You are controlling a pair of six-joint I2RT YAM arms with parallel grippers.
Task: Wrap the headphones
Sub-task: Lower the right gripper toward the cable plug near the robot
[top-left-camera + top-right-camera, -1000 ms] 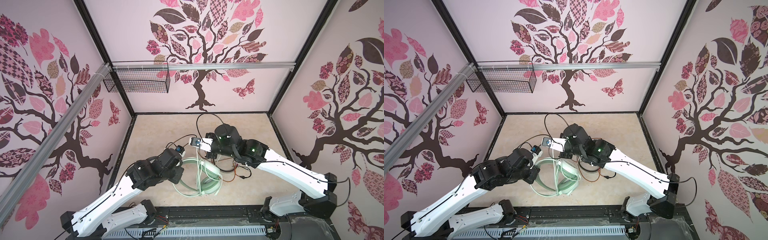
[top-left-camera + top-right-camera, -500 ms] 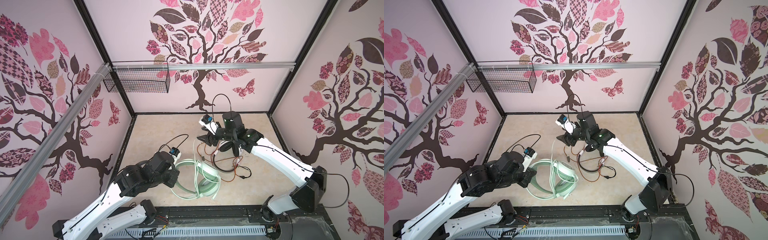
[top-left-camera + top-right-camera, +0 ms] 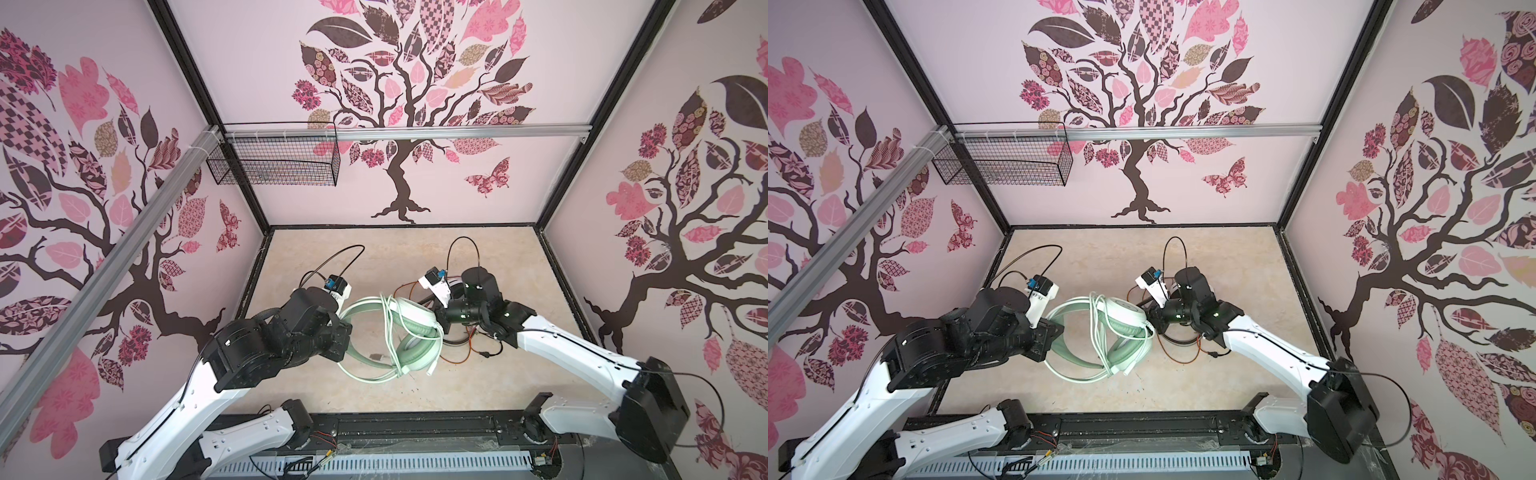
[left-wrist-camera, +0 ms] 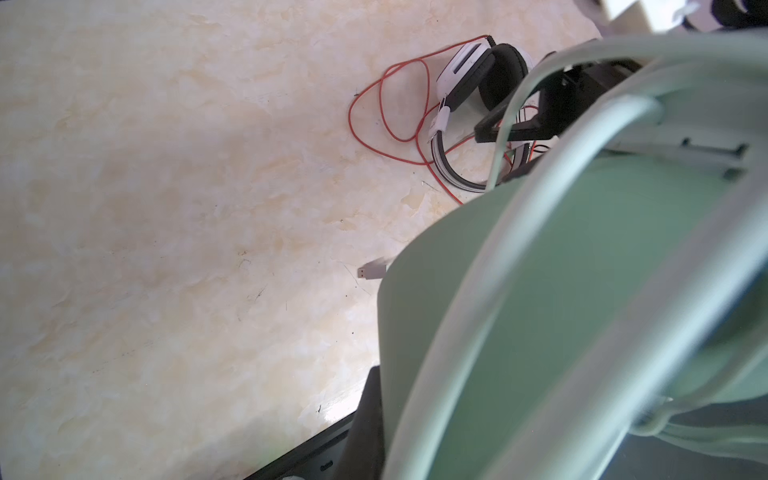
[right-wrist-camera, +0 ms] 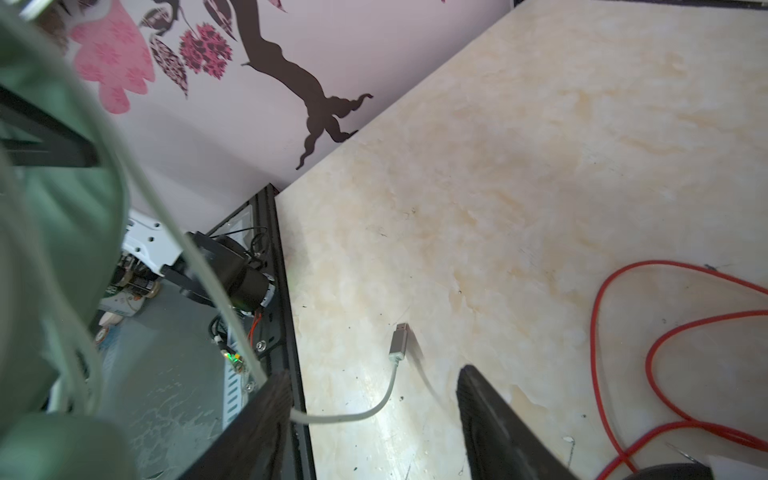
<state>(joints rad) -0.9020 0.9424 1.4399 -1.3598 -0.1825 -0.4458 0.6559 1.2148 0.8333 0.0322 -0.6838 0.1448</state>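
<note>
The mint-green headphones (image 3: 409, 332) are held over the middle of the surface (image 3: 374, 257), between the two arms (whether any part touches down, I cannot tell). The pale cable (image 3: 388, 316) is looped several times across the headband and earcups. The left end effector (image 3: 344, 330) is pressed together on the left side of the headband. Its fingers are mostly hidden by the wrist in both top views, and the green band fills much of the left wrist view.

The right end effector (image 5: 374, 372) stands just beside the right earcup with its fingers spread and nothing pinched between them. The cable's loose end runs past one finger (image 5: 266, 415) and ends in a grey USB plug (image 5: 400, 338) near the surface.

The white-and-black headphones (image 4: 465, 79) lie on the surface just beyond the mint pair, partly under the right arm. Their orange-red cable (image 4: 386, 116) sprawls in loose loops around them.
</note>
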